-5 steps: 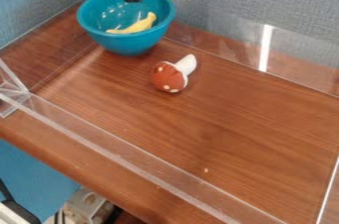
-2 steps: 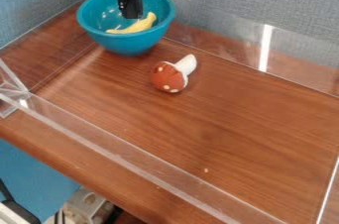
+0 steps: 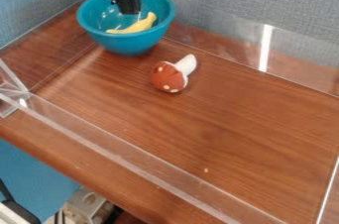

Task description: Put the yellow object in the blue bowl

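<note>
Looked down on a brown, wood-grained tabletop (image 3: pixel 232 144), bounded by pale, textured grey-blue walls (image 3: pixel 298 5) and a clear, see-through edging strip (image 3: pixel 133 162). Found the round, deep, glossy teal-blue plastic bowl (image 3: pixel 98 39) near the far left corner. Spotted the small, smooth, curved yellow banana-like toy (image 3: pixel 138 25) inside the bowl, toward the right side. Saw the black gripper (image 3: pixel 130 12) pointing down over the bowl, close to the toy, with narrow, closed fingers; could not tell whether touching it. Noticed the red-capped, white-stemmed mushroom toy (image 3: pixel 169 77) outside the bowl, lying on the tabletop nearer the camera.
</note>
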Tool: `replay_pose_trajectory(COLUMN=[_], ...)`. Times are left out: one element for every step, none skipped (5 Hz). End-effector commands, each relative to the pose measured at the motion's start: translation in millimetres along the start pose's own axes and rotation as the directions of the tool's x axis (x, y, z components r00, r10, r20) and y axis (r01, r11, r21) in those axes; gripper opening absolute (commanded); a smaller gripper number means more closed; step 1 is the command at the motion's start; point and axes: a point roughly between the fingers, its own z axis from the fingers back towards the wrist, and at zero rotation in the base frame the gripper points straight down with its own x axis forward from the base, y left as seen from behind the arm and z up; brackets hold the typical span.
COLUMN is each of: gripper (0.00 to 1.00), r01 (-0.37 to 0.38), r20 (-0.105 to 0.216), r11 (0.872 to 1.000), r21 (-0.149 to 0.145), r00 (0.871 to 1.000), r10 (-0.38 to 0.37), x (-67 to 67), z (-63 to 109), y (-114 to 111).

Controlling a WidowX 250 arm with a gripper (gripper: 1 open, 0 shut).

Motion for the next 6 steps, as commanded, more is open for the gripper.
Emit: replay_pose_trajectory(gripper=[0.0,0.0,0.0,0.0,0.0,0.0], r01=[0.058,0.055,0.056,0.111,0.166,0.189], r20=[-0.008,-0.016,-0.022,-0.029,-0.034,-0.044], r11=[0.994,0.994,0.994,0.99,0.983,0.979], r21=[-0.091,-0.09,-0.09,-0.084,-0.079,-0.075], r00=[0.998,0.998,0.998,0.993,0.985,0.98], r10=[-0.059,-0.057,-0.058,-0.114,-0.169,-0.193], x=[2.1,-0.1,-4.8,-17.0,-27.0,-33.0], z=[34.7,37.5,37.3,35.8,32.7,38.2], y=[-5,-9,-10,-3,4,2])
